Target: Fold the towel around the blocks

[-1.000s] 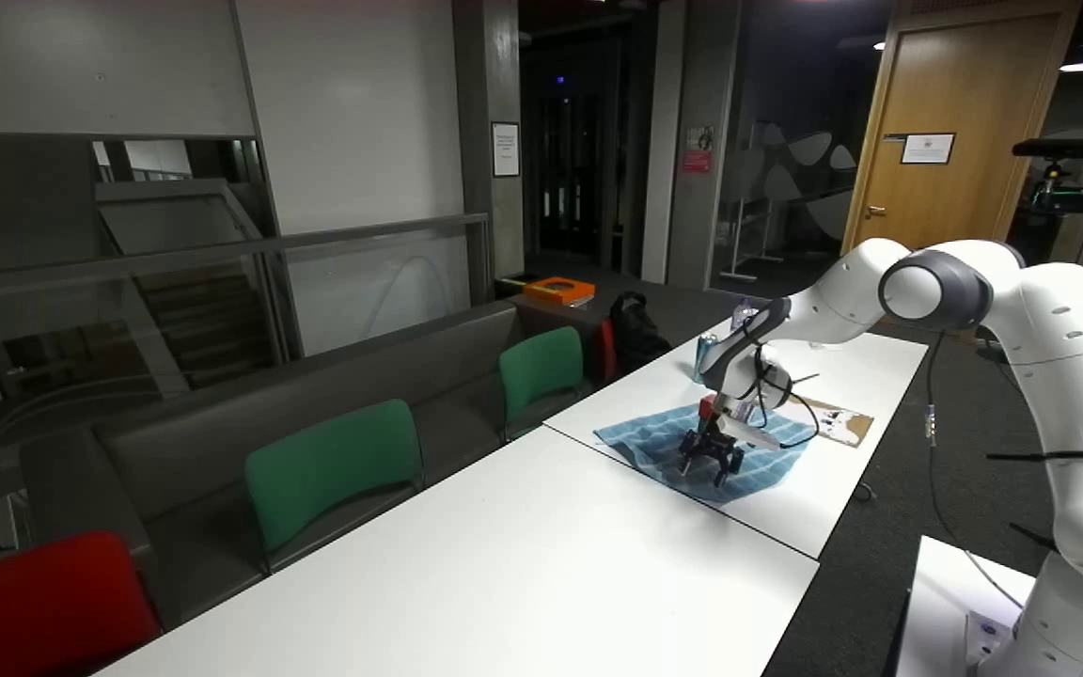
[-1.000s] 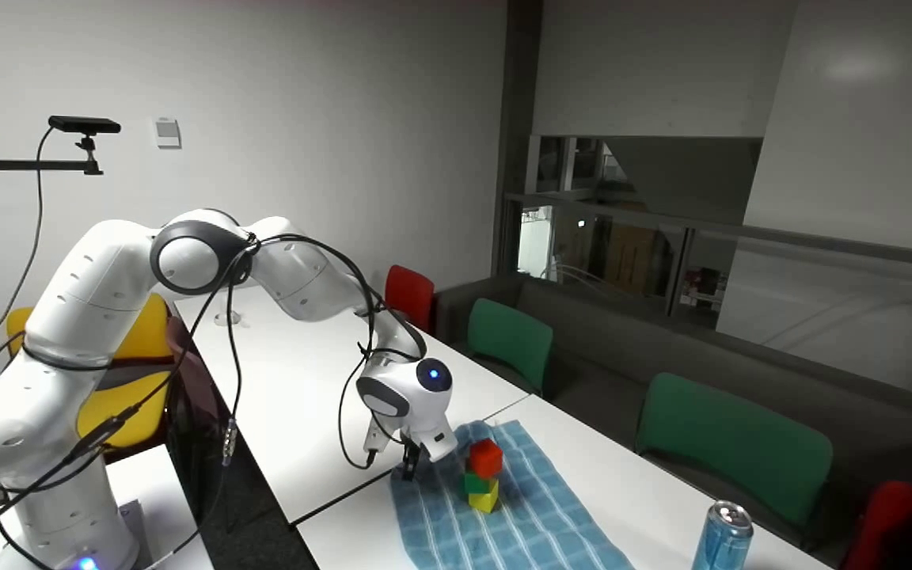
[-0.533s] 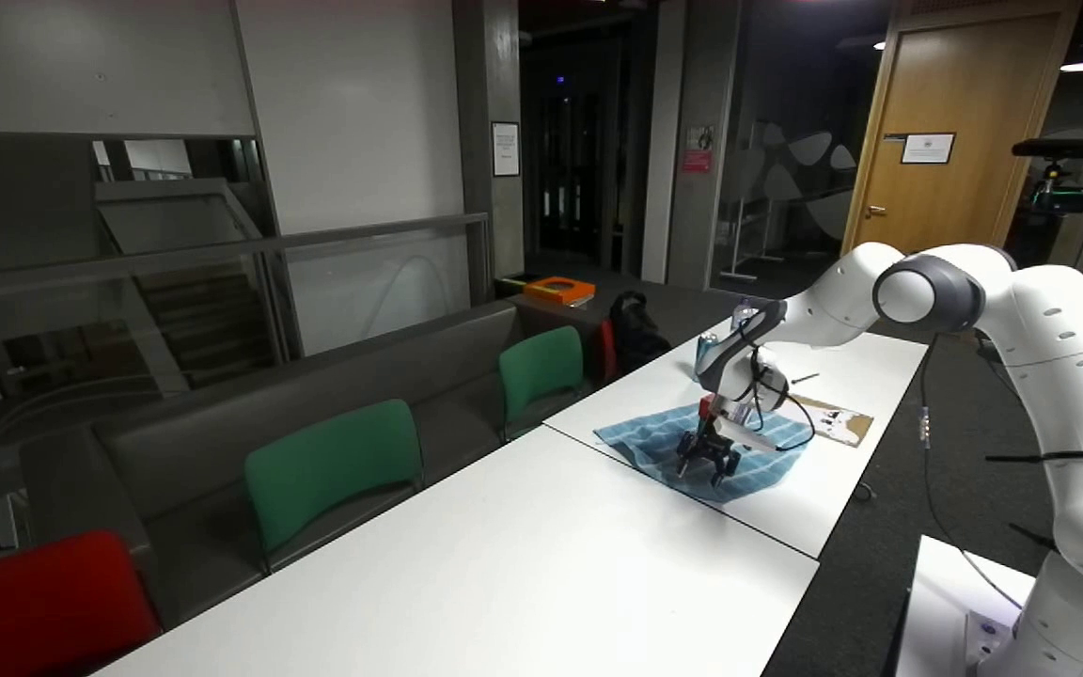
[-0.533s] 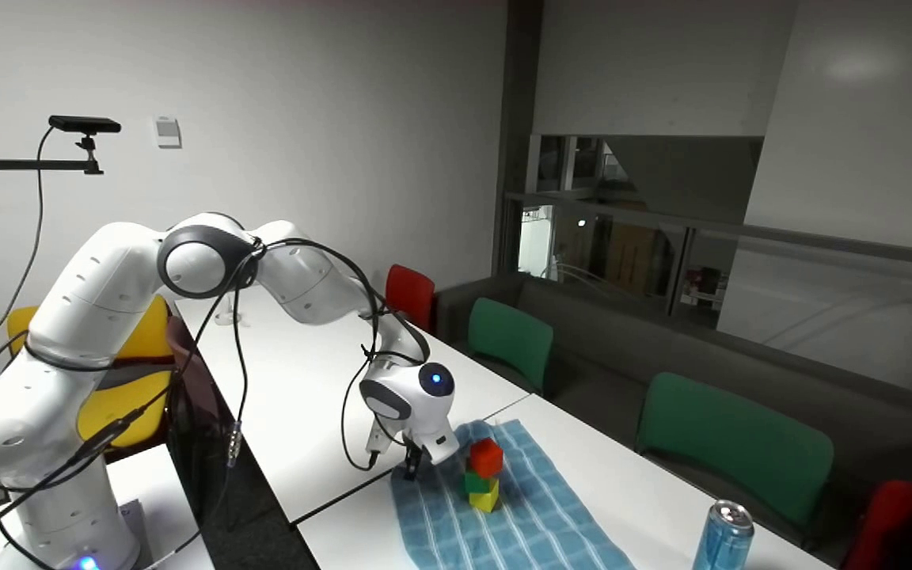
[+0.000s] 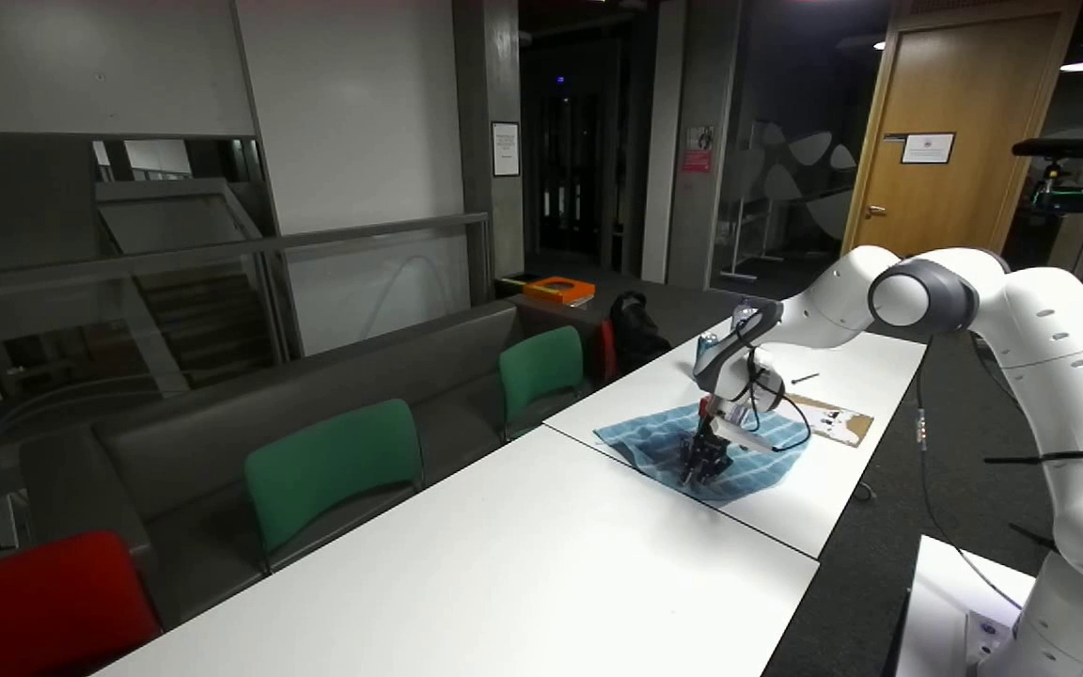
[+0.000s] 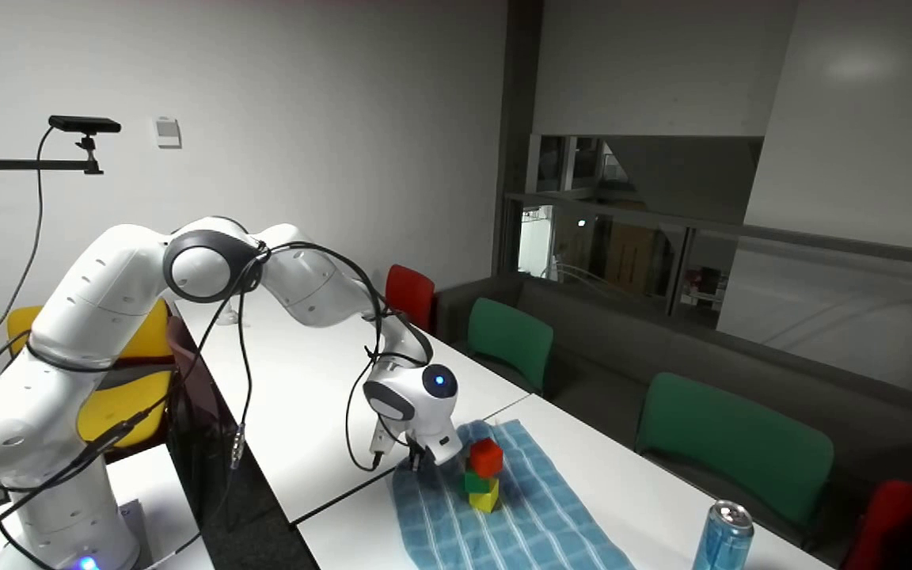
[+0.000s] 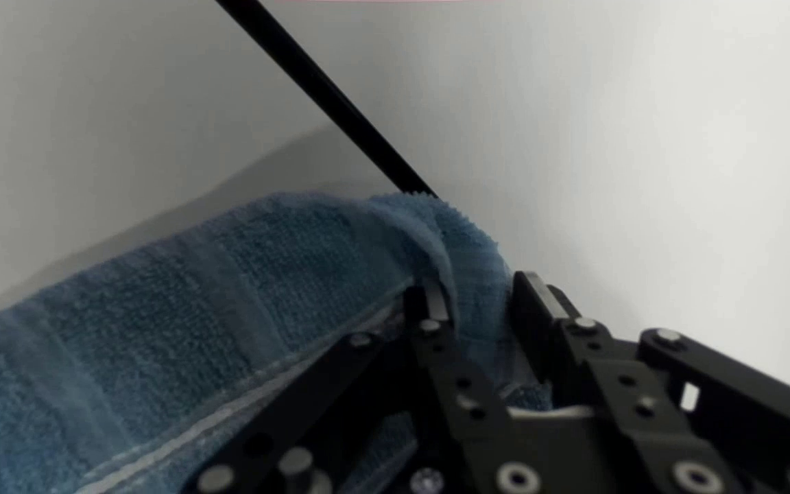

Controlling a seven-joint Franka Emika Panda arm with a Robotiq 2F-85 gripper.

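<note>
The gripper (image 7: 480, 295) stood at the left far corner of the blue striped towel (image 6: 523, 526), its jaws partly closed with a bunched fold of the cloth pinched between them; how firm that hold was could not be told. The step seemed to be taking up the corner for a first fold. Done well, it would have wanted the fingertips (image 7: 537, 296) squeezed home on the cloth, then a slow rise, since a sideways tug might have shifted everything lying on it. The corner would then have needed to pass rightward in an arc, above the stack, and come down slack beyond it. As for the surroundings, a looped black cable (image 6: 347, 423) hung left of the gripper and might have snagged. The black gap (image 7: 327, 96) between the white tables (image 6: 298, 396) ran in under the towel's corner, where a hem could catch. Right of the gripper, near it and on the towel, stood the chief obstacle: the green block (image 6: 477, 484), the red block (image 6: 486, 457) above, and the yellow block (image 6: 484, 499) slightly nearer; which of them bore the red one was unclear. Farther right, well apart from these, stood a drinks can (image 6: 723, 538), with a green chair (image 6: 733, 451) beyond the table's far edge.
</note>
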